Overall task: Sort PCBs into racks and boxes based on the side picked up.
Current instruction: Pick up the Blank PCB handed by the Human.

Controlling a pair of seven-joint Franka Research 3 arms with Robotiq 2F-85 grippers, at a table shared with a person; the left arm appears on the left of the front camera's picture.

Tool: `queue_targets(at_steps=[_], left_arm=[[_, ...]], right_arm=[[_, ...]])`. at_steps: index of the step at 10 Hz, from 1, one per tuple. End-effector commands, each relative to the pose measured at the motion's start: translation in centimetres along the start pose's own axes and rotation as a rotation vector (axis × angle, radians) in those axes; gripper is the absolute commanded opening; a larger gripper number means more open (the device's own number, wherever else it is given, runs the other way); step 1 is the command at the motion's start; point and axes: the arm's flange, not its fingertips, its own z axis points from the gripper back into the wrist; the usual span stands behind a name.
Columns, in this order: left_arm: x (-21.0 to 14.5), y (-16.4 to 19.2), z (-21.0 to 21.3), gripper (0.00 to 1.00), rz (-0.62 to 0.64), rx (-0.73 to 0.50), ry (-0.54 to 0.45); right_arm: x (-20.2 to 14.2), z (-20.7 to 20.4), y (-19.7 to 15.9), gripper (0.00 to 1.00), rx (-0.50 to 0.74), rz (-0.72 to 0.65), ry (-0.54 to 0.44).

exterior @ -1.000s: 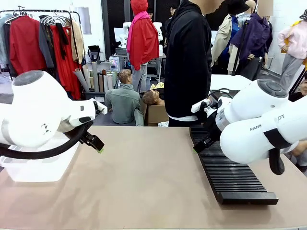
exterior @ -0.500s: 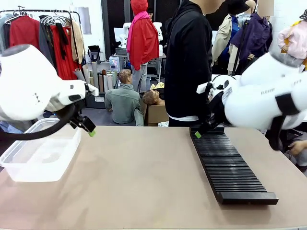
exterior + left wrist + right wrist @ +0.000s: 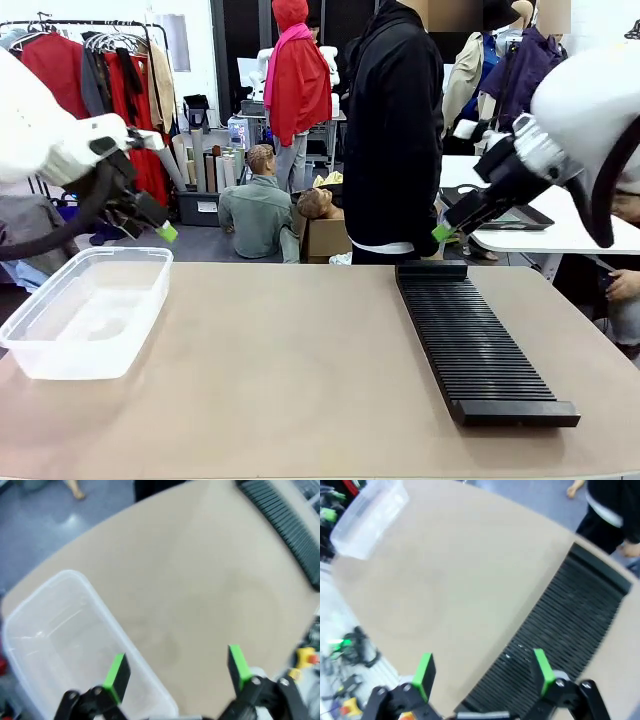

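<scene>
Front view: the left gripper (image 3: 163, 230) hangs in the air above the far end of the clear plastic tub (image 3: 112, 253), not touching it. From this angle its jaw gap cannot be judged. The tub sits on the left side of the tan table (image 3: 300, 370), its long side running away from the camera. The right gripper (image 3: 441, 230) is raised over the far end of the black slotted rack (image 3: 470, 340), well clear of it. The rack lies lengthwise on the right side of the table, well apart from the tub. A person in a black top (image 3: 392, 130) stands at the far edge, just beyond the rack's far end.

Left wrist view: the left gripper (image 3: 177, 666) looks down with its green pads (image 3: 117, 671) spread wide and nothing between them. The tub (image 3: 92, 597) lies below and to the picture's left. Bare table (image 3: 200, 580) lies under the gap, and the rack (image 3: 280, 520) crosses the top right corner.

Right wrist view: the right gripper (image 3: 484, 670) also has its green pads (image 3: 542, 666) wide apart and empty. The rack (image 3: 570, 615) lies beneath it, slanting from bottom centre to upper right. The tub (image 3: 370, 515) sits in the far top left corner, across the open table (image 3: 445, 565). The person's dark clothing (image 3: 615, 510) shows beyond the rack's far end.
</scene>
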Motion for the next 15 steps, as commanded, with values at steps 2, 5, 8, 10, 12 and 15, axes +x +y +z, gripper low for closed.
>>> queue_targets(at_steps=[2, 5, 8, 10, 12, 15], left_arm=[[-1.7, 4.4, 4.2, 1.00, 0.123, -0.280, -0.111], [-3.8, 8.0, 7.9, 1.00, 0.209, -0.367, -0.200], [-5.0, 10.8, 10.7, 1.00, 0.309, -0.378, -0.233], [-5.6, 12.2, 12.0, 1.00, 0.338, -0.383, -0.272], [-6.1, 12.4, 12.7, 1.00, 0.318, -0.394, -0.296], [-6.4, 12.6, 13.2, 1.00, 0.315, -0.402, -0.304]], right_arm=[[-1.2, 3.2, -3.8, 1.00, 0.165, -0.093, -0.058], [-3.1, 7.4, -6.9, 1.00, 0.259, -0.159, -0.145], [-6.0, 11.7, -8.6, 1.00, 0.284, -0.233, -0.284], [-7.8, 13.3, -9.5, 1.00, 0.286, -0.267, -0.353], [-9.3, 14.1, -10.9, 1.00, 0.312, -0.300, -0.391], [-11.6, 15.0, -12.4, 1.00, 0.351, -0.329, -0.446]])
